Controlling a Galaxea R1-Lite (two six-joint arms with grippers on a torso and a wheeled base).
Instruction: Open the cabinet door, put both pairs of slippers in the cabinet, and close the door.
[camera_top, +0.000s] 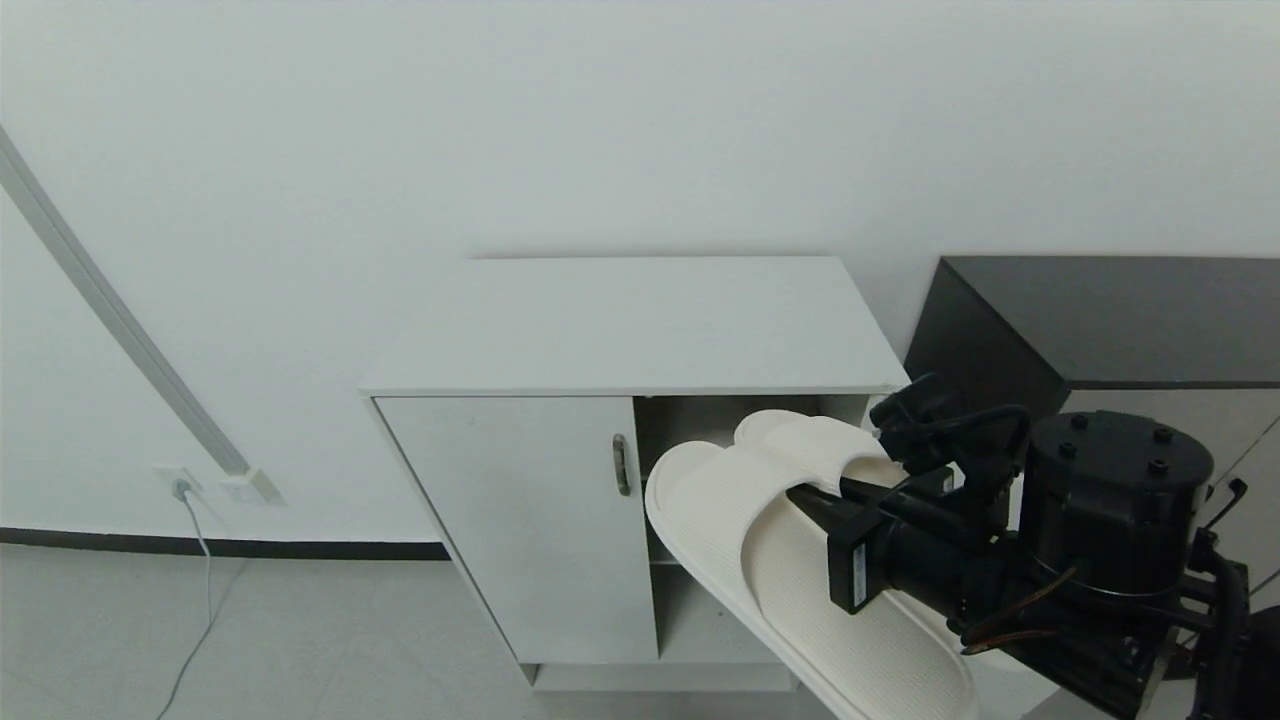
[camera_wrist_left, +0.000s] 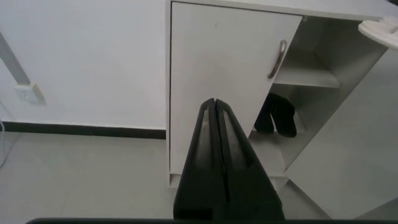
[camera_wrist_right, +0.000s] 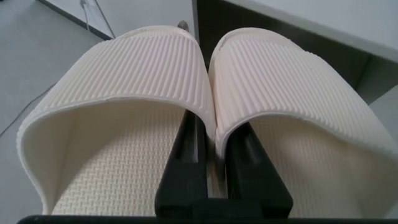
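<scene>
The cabinet (camera_top: 640, 330) is open on its right side. A dark pair of slippers (camera_wrist_left: 278, 116) looks to be inside already, under the shelf (camera_wrist_left: 308, 76). The white slippers (camera_top: 720, 510) hang just in front of the open side, with the right gripper (camera_top: 815, 497) pinched tight on their inner edges. The left gripper (camera_wrist_left: 214, 118) is closed and holds nothing. Left to do, I think: put the white pair in and shut the open door (camera_wrist_left: 348, 155). The way in is narrow, between it and the closed door (camera_top: 520, 520)

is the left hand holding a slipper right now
No, the left hand is shut on nothing; the white slippers are in the right hand.
</scene>
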